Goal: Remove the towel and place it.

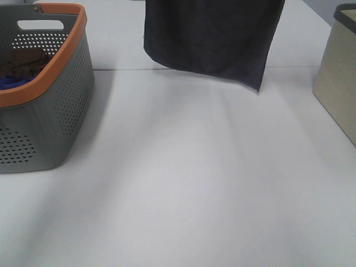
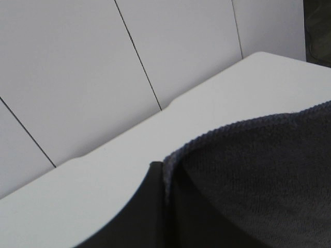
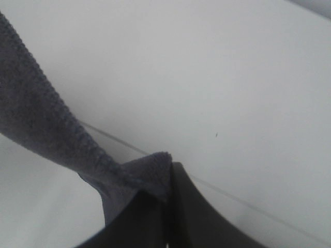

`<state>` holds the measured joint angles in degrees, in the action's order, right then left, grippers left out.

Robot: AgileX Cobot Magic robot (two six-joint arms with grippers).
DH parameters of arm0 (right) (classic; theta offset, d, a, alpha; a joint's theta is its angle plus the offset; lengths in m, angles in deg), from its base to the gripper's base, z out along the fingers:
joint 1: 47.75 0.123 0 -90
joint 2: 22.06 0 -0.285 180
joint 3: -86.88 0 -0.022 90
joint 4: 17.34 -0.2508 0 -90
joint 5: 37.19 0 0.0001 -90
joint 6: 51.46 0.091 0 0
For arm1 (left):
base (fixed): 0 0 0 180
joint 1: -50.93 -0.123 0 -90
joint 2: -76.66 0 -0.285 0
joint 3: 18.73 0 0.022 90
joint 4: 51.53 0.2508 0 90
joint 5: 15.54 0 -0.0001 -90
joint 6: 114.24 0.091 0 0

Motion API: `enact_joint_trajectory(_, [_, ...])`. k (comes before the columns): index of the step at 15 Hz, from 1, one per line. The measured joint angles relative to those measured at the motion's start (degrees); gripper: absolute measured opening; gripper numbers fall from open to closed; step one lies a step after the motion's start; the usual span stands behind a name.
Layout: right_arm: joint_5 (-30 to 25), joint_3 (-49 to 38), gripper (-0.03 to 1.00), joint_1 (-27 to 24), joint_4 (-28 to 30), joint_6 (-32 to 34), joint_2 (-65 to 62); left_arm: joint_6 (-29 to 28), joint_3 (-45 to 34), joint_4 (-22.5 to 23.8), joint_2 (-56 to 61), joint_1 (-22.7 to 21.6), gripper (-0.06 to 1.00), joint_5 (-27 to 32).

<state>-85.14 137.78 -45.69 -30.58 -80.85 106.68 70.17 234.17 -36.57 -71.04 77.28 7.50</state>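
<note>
Above white table (image 1: 183, 189), navy towel (image 1: 211, 33).

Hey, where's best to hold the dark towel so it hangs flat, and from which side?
Probably by its two top corners, one per hand, gripped from above. The towel hangs as a flat sheet with its lower edge free above the table. The left hand and right hand each pinch a hemmed edge.

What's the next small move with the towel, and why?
Probably lower both arms together to lay it down. The towel hangs spread above the table, pinched by the left end effector and the right end effector. Its lower edge seems off the surface, between the basket and the beige box.
</note>
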Motion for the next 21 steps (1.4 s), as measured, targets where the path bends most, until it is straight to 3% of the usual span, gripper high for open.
enact_joint_trajectory(3, [7.7,2.9,0.0,0.0,-4.1,-6.6,4.0,0.0,0.0,2.1,-2.5,-1.1,0.0,-7.2])
enact_joint_trajectory(6, [7.7,3.1,0.0,0.0,-8.5,-10.7,6.6,0.0,0.0,2.5,-3.7,-1.1,0.0,-5.3])
enact_joint_trajectory(9, [-5.0,3.1,0.0,0.0,-5.3,-10.2,9.6,0.7,0.0,1.4,-5.0,0.1,0.0,7.0])
enact_joint_trajectory(10, [-10.1,3.1,0.0,0.0,-2.9,-9.1,9.9,1.4,0.0,-0.1,-5.4,0.5,0.0,13.1])
enact_joint_trajectory(11, [-17.6,3.1,0.0,0.0,-0.3,-6.8,9.9,3.0,0.0,-4.2,-5.6,0.7,0.0,24.7])
enact_joint_trajectory(13, [-21.3,3.1,0.0,0.0,1.2,-3.5,9.8,6.6,0.0,-11.7,-5.8,0.9,0.0,36.4])
enact_joint_trajectory(15, [-21.6,1.5,0.0,0.0,1.7,1.9,9.8,9.8,0.0,-15.6,-6.2,0.9,0.0,45.0])
enact_joint_trajectory(17, [-21.6,-2.9,0.0,0.1,1.7,6.0,9.7,11.3,-0.1,-17.4,-6.6,0.9,0.0,46.3])
enact_joint_trajectory(21, [-21.5,-13.4,0.0,1.1,1.0,7.6,9.2,12.4,-4.4,-21.3,-6.6,0.9,0.0,46.5])
